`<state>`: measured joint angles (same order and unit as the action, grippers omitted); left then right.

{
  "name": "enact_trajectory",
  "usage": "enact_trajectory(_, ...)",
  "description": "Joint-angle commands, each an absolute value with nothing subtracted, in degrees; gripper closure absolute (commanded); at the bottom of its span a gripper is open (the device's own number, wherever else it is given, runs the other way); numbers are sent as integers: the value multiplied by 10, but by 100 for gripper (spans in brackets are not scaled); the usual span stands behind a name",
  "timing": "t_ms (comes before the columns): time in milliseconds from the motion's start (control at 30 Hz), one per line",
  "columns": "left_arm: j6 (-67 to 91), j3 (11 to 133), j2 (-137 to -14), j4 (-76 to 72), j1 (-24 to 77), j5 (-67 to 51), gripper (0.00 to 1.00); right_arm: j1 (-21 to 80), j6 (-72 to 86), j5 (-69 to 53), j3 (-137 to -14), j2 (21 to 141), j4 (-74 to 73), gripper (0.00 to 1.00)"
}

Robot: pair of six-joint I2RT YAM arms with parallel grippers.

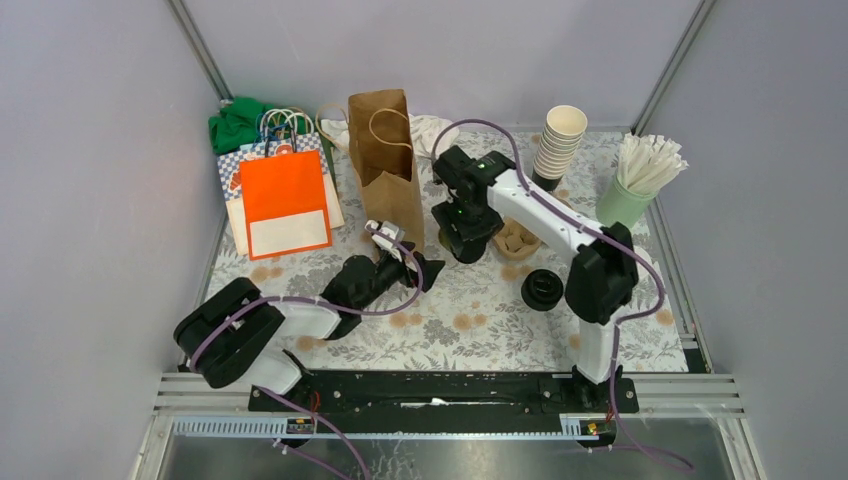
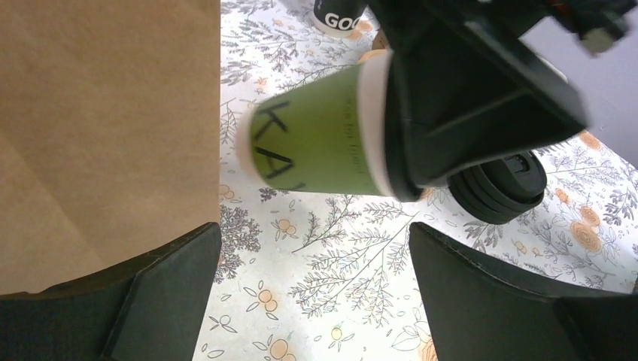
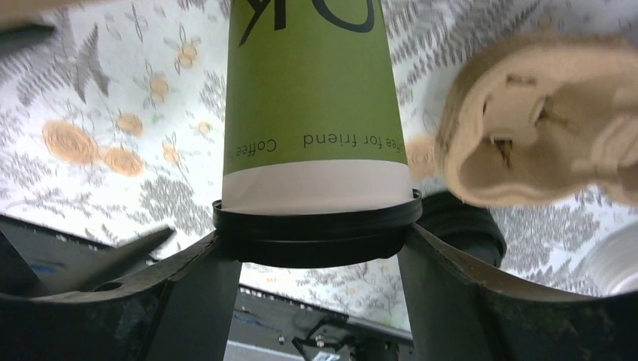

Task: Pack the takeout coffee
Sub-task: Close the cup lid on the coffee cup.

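Observation:
My right gripper (image 1: 467,238) is shut on the black lid (image 3: 316,226) of a green takeout coffee cup (image 3: 312,98) with black lettering, and the cup hangs below the fingers. The cup also shows in the left wrist view (image 2: 316,143), just right of the standing brown paper bag (image 1: 385,165). I cannot tell whether the cup touches the table. My left gripper (image 1: 420,268) is open and empty, low over the flowered cloth (image 2: 312,293), with the brown bag (image 2: 105,135) at its left and the held cup in front of it.
A stack of black lids (image 1: 541,290) lies right of centre. A pulp cup carrier (image 1: 515,240) sits behind it. Cream cups (image 1: 560,140) and a pale green cup of white sticks (image 1: 640,180) stand back right. An orange bag (image 1: 285,200) lies back left.

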<state>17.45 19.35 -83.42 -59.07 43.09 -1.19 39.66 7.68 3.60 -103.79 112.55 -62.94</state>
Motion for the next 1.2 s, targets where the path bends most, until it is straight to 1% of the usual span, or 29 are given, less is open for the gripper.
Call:
enact_trajectory(0,152,182,-795,-578,429,-27,1,401,93,39,-992,1029,-678,41)
enact_trajectory(133,135,169,-787,-590,433,-47,1,402,105,32,-936,973,-711,41)
enact_trajectory(200,78,169,-791,-594,453,-68,1,402,114,21,-907,947,-720,41)
enact_trajectory(300,-50,163,-801,-612,518,-18,1,402,128,8,-877,915,-738,41)
enact_trajectory(400,-110,152,-820,-669,544,-5,1,402,141,-10,-857,894,-755,41)
enact_trajectory(600,-170,153,-897,-811,545,-72,1,408,161,-64,-831,872,-777,43)
enact_trajectory(667,-184,163,-923,-831,545,-86,1,413,167,-64,-826,871,-783,43)
enact_trajectory(833,-200,200,-956,-816,549,-117,1,416,171,-58,-836,882,-789,43)
enact_trajectory(967,-213,230,-957,-745,561,-136,1,418,170,-58,-849,896,-789,44)
enact_trajectory(1100,-211,239,-973,-743,573,-142,1,422,169,-57,-860,912,-788,44)
enact_trajectory(1167,-218,248,-976,-719,580,-151,1,423,169,-52,-867,919,-789,44)
